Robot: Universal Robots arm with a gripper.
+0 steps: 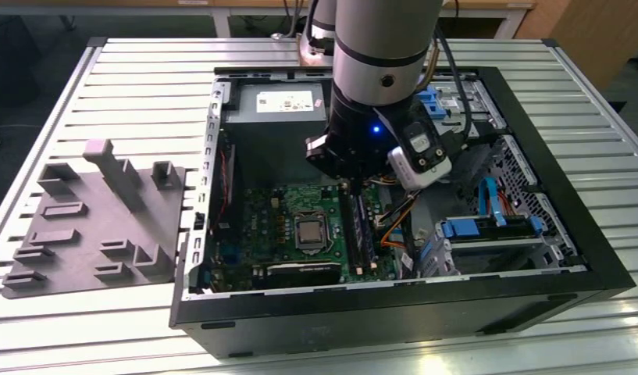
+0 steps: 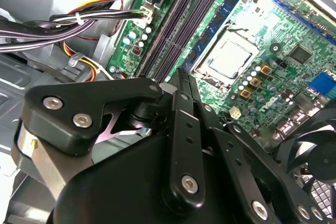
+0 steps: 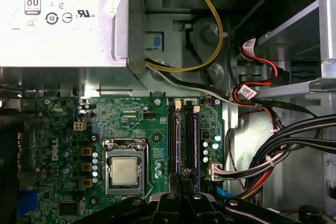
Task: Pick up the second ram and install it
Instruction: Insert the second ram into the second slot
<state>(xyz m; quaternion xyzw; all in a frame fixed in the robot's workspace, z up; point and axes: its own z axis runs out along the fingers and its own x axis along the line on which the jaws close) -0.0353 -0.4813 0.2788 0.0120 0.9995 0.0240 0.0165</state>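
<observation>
Gripper (image 1: 347,184) down inside the open computer case (image 1: 527,293), fingers drawn close together over the memory slots (image 3: 184,140); cannot tell whether anything is pinched between them. Just beyond the fingertips, second ram (image 1: 359,230) seated on edge in a slot on the green motherboard (image 1: 266,215), beside the processor socket (image 3: 125,170). Farther back, grey power supply (image 1: 282,100). Outside the case, on the exterior view's left, grey foam tray (image 1: 90,226) on the slatted table (image 1: 141,70).

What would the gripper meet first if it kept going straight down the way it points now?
Probably the RAM slots on the motherboard, directly below the gripper, beside the CPU socket. Remaining depth is unclear.
</observation>
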